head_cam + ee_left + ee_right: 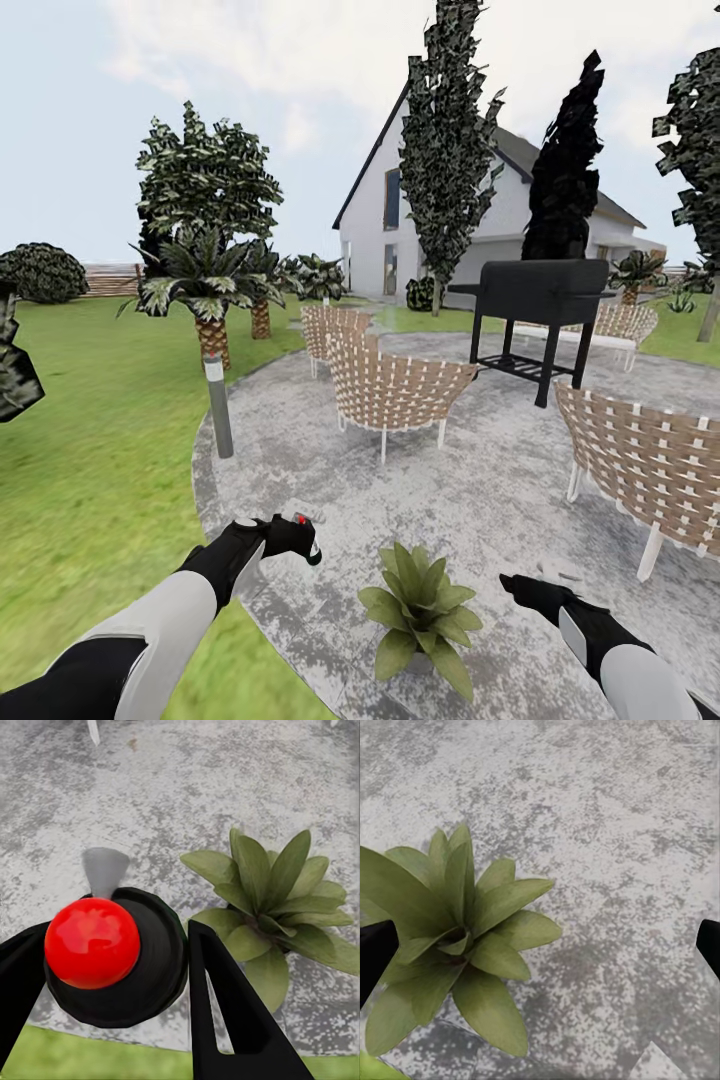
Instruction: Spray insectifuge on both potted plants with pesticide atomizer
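On the round paved patio (480, 500), one potted plant (420, 610) sits between the arms. The left gripper (290, 540) clamps the pesticide atomizer (112, 956) with its nozzle pointing forward, not at the leaves. The right gripper (520, 585) hangs empty, fingers spread.

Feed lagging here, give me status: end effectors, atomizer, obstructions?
Left end effector shut on pesticide atomizer. Right end effector open, nothing held. Potted plant between both arms on patio; nothing blocking it.

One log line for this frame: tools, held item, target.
left tool: shut on atomizer | right tool: open, empty | target: potted plant on patio, between arms
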